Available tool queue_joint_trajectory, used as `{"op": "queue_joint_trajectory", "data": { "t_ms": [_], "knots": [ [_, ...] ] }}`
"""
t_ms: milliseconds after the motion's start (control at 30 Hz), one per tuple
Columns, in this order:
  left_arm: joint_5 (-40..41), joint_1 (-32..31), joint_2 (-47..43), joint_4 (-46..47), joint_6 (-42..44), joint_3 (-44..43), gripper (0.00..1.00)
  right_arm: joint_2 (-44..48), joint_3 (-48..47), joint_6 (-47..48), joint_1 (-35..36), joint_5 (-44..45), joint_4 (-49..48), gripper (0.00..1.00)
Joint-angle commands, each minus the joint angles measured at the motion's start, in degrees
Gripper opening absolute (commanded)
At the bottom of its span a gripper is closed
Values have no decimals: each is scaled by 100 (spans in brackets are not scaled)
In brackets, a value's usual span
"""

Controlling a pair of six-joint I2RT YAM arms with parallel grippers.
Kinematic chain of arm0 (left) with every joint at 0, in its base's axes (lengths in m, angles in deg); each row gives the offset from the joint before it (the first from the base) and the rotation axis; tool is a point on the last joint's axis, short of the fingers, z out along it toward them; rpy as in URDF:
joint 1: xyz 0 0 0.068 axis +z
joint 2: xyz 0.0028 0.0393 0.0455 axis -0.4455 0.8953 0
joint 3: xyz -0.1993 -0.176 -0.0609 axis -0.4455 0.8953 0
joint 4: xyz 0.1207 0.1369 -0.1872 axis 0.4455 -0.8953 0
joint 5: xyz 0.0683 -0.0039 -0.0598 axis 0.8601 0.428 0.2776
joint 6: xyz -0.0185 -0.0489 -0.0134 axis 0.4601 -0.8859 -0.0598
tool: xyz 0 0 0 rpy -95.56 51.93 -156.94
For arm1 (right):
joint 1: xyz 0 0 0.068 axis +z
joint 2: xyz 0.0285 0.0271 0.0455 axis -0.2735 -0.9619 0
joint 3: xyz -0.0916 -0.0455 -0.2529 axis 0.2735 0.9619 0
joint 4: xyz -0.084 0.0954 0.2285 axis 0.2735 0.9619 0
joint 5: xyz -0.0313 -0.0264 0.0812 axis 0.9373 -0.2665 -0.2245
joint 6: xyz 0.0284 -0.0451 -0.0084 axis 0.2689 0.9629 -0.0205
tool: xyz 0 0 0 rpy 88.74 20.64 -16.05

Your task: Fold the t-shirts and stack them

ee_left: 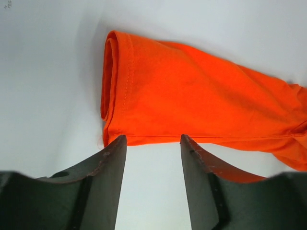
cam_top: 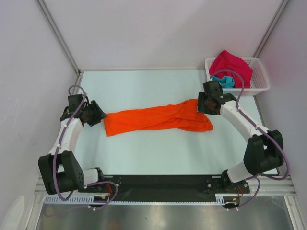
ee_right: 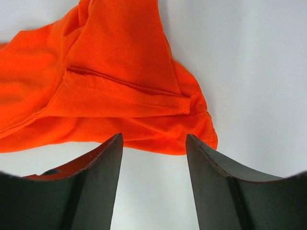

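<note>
The orange t-shirt (cam_top: 156, 118) lies as a long rumpled band across the middle of the table. My left gripper (cam_top: 98, 114) is open and empty just off its left end; the hemmed edge (ee_left: 192, 96) lies just beyond my fingertips. My right gripper (cam_top: 200, 104) is open and empty at its right end, where the bunched cloth (ee_right: 110, 81) lies just past my fingertips. A crimson-pink t-shirt (cam_top: 231, 66) and a teal one (cam_top: 225, 80) sit in the white basket at the back right.
The white lattice basket (cam_top: 259, 79) stands in the far right corner by the wall. Walls close in the table on the left, back and right. The black base rail (cam_top: 158, 184) runs along the near edge.
</note>
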Motion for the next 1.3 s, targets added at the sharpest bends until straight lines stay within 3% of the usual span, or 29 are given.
{"op": "queue_joint_trajectory", "data": {
  "t_ms": [0,167,533,1267],
  "knots": [
    [87,0,-163,-61,13,-230,58,35,-240,-32,43,81,20,61],
    [0,0,12,-70,-57,-397,62,-439,-951,47,140,99,-6,62],
    [-282,0,215,221,-154,-274,62,-2415,-2877,92,561,-139,292,63],
    [-317,0,206,265,-40,-142,62,-2593,-1894,-93,843,-60,-173,58]
  ]
}}
